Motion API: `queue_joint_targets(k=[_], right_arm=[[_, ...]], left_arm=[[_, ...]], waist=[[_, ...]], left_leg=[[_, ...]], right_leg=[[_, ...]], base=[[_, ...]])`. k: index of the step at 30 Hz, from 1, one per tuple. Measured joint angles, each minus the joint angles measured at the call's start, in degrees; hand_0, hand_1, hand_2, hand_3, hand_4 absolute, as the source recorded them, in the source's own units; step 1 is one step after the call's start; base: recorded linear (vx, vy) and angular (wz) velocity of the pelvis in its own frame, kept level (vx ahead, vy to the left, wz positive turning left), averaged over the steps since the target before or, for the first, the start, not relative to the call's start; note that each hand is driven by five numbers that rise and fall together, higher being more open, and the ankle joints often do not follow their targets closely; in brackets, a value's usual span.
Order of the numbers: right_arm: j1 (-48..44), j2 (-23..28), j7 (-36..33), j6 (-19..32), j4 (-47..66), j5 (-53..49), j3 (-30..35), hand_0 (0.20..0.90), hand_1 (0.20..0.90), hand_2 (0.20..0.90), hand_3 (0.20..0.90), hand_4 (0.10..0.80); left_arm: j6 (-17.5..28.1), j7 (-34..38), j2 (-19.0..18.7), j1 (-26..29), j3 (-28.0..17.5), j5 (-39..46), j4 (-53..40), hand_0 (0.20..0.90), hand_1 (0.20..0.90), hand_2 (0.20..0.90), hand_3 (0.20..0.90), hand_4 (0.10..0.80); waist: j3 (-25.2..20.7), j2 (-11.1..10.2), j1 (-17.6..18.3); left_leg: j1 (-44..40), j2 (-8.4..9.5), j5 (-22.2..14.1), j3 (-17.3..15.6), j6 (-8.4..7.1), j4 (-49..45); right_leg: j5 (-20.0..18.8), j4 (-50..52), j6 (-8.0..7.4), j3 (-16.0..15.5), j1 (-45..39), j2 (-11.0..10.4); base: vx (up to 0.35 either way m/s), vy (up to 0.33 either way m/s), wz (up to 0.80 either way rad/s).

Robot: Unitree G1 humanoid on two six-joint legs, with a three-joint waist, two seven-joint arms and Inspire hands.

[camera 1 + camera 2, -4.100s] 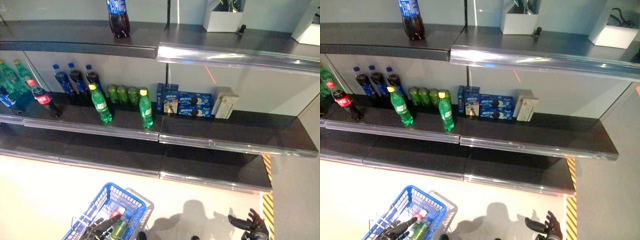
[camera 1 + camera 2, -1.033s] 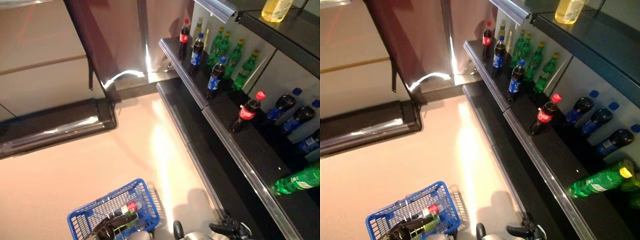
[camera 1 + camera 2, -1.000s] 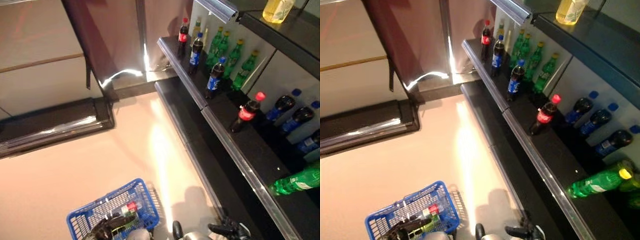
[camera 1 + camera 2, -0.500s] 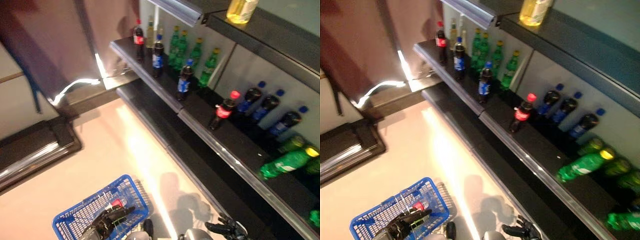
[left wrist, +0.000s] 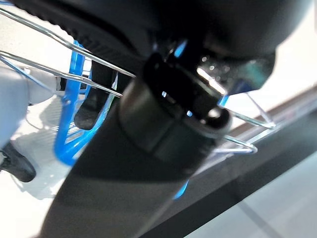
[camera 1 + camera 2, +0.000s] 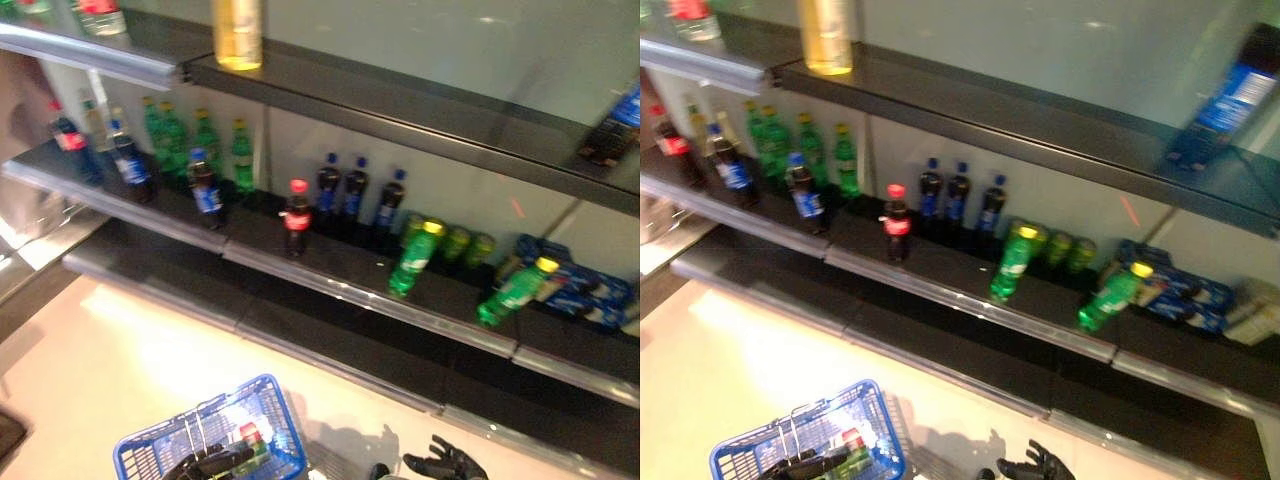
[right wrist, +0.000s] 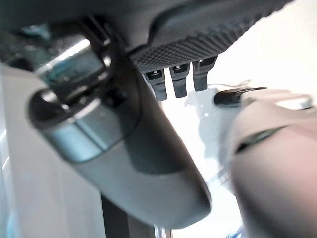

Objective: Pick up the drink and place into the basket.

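Note:
A blue wire basket (image 6: pixel 272 405) hangs low at the left, and my left hand (image 6: pixel 205 466) is curled round its metal handles (image 5: pixel 59 67). Inside it lie a green can and something red. My right hand (image 6: pixel 445 463) hangs low at the right with its fingers (image 7: pixel 173 82) straight and nothing in it. On the middle shelf (image 6: pixel 330 290) ahead stand a red-capped cola bottle (image 6: pixel 295 215), dark bottles with blue caps (image 6: pixel 352 195) and two leaning green bottles (image 6: pixel 412 258).
More cola and green bottles (image 6: pixel 160 150) fill the shelf's left part. Blue boxes (image 6: pixel 590 295) lie at its right end. A yellow drink (image 6: pixel 238 30) stands on the upper shelf. A lower shelf ledge (image 6: pixel 330 360) juts out between the basket and the drinks.
The whole view has swung round, so the shelf now runs across the picture in front. The basket stays in my left hand and my right hand stays low and open.

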State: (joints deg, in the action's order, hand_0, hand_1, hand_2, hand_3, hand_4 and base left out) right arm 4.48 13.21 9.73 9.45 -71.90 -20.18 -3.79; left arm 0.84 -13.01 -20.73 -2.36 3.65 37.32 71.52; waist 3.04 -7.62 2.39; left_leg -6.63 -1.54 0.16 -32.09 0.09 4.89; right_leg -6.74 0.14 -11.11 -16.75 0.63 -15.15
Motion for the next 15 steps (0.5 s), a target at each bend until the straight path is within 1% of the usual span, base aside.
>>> queue_joint_targets(k=[1, 2, 4, 6, 7, 10, 11, 12, 13, 14, 15], right_arm=[[0.14, 0.4, -0.44, -0.37, -0.88, -0.01, 0.0, 0.9, 0.9, 0.9, 0.9, 0.8], [0.59, 0.72, -0.98, -0.39, -0.87, -0.01, 0.0, 0.9, 0.9, 0.9, 0.9, 0.8], [1.03, 1.95, -1.63, -0.43, -0.91, -0.01, 0.02, 0.9, 0.9, 0.9, 0.9, 0.8], [0.92, 3.13, -2.06, -0.42, -0.9, -0.01, 0.52, 0.9, 0.9, 0.9, 0.9, 0.8], [0.71, 3.5, -2.3, -0.4, -0.9, -0.03, 1.18, 0.9, 0.9, 0.9, 0.9, 0.8], [0.18, 4.15, -2.4, 0.05, -0.77, 0.0, 1.78, 0.9, 0.9, 0.9, 0.9, 0.8], [0.13, 3.88, -2.17, 0.01, -0.78, 0.04, 1.74, 0.9, 0.9, 0.9, 0.9, 0.8], [0.15, 3.84, -2.07, 0.0, -0.8, 0.05, 1.74, 0.9, 0.9, 0.9, 0.9, 0.8], [-0.04, 3.61, -2.0, 0.0, -0.73, 0.38, 1.62, 0.9, 0.9, 0.9, 0.9, 0.8], [-0.25, 3.31, -1.82, 0.0, -0.71, 1.21, 1.31, 0.9, 0.9, 0.9, 0.9, 0.8], [-0.4, 2.96, -1.79, 0.0, -0.75, 2.19, 1.07, 0.9, 0.9, 0.9, 0.9, 0.8]], left_arm=[[-0.01, 0.01, 0.32, 0.53, -0.03, -0.24, 1.24, 0.3, 0.3, 0.3, 0.2, 0.1], [0.02, -0.2, 0.39, 0.67, -0.02, -0.61, 1.53, 0.3, 0.3, 0.3, 0.2, 0.1], [-0.07, -0.28, 0.71, 0.63, 0.06, -1.59, 1.7, 0.3, 0.3, 0.3, 0.2, 0.1], [-0.04, -0.28, 1.03, 0.65, 0.15, -2.65, 1.7, 0.3, 0.3, 0.3, 0.2, 0.1], [-0.04, -0.28, 1.03, 0.65, 0.21, -3.2, 1.72, 0.3, 0.3, 0.3, 0.2, 0.1], [-0.01, -0.28, 0.59, 0.6, 0.87, -4.27, 2.5, 0.3, 0.3, 0.3, 0.2, 0.1], [0.09, -0.28, 0.41, 0.43, 1.25, -4.27, 2.78, 0.3, 0.3, 0.3, 0.2, 0.1], [0.08, -0.28, -0.01, 0.35, 1.29, -4.27, 2.87, 0.3, 0.3, 0.3, 0.2, 0.1], [0.25, -0.29, 0.14, 0.28, 1.42, -4.23, 2.88, 0.3, 0.3, 0.3, 0.2, 0.1], [0.47, -0.31, -0.07, 0.18, 1.42, -4.11, 2.82, 0.3, 0.3, 0.3, 0.2, 0.1], [0.78, -0.28, -0.27, 0.19, 1.41, -3.78, 2.63, 0.3, 0.3, 0.3, 0.2, 0.1]], waist=[[-0.29, 0.41, 1.18], [-0.28, 1.02, 1.73], [0.15, 2.19, 2.88], [0.42, 3.0, 3.04], [0.56, 3.23, 3.11], [1.12, 4.07, 4.12], [1.17, 4.1, 3.98], [1.18, 4.1, 3.9], [1.33, 4.35, 3.64], [1.69, 4.33, 2.94], [1.99, 4.19, 1.77]], left_leg=[[0.05, -1.6, 0.38, 3.14, -1.34, -0.07], [0.07, -2.8, 0.72, 3.69, -2.12, -0.01], [-0.36, -5.03, 1.66, 3.73, -3.71, -0.05], [-0.52, -6.11, 2.13, 3.77, -4.55, -0.08], [-0.53, -6.36, 2.21, 3.81, -4.7, -0.07], [-1.36, -7.14, 2.31, 4.34, -5.2, -0.14], [-1.78, -7.63, 1.76, 4.32, -5.73, -1.0], [-2.16, -7.85, 1.65, 4.32, -5.81, -1.09], [-2.14, -8.65, 0.92, 4.39, -6.38, -2.79], [-1.91, -9.54, -0.12, 4.51, -6.82, -5.47], [-0.84, -10.08, -1.33, 6.55, -7.19, -9.43]], right_leg=[[-0.33, -1.66, 2.55, 0.0, -0.72, 2.53], [0.14, -1.91, 2.98, 0.04, -0.71, 3.94], [0.33, -3.11, 5.5, -0.13, -1.41, 6.52], [0.34, -3.76, 6.19, -0.1, -1.51, 7.81], [0.4, -3.79, 6.86, -0.08, -1.53, 8.13], [1.1, -4.11, 7.43, 0.07, -2.69, 8.84], [1.66, -4.05, 7.75, 0.25, -3.33, 9.14], [1.71, -4.1, 7.86, 0.35, -3.44, 9.37], [2.87, -3.64, 8.15, 0.55, -3.49, 9.78], [3.52, -2.64, 8.67, 1.47, -3.27, 10.18], [3.92, -2.01, 9.1, 2.54, -2.93, 10.37]], base=[[0.094, -0.317, -0.45], [0.102, -0.31, -0.26], [0.087, -0.217, -0.11], [0.087, -0.173, -0.06], [0.141, -0.216, 0.0], [0.158, -0.235, 0.06], [0.081, -0.15, -0.05], [0.006, -0.123, -0.11], [-0.022, -0.025, -0.22], [-0.03, 0.082, -0.39], [0.024, 0.2, -0.62]])
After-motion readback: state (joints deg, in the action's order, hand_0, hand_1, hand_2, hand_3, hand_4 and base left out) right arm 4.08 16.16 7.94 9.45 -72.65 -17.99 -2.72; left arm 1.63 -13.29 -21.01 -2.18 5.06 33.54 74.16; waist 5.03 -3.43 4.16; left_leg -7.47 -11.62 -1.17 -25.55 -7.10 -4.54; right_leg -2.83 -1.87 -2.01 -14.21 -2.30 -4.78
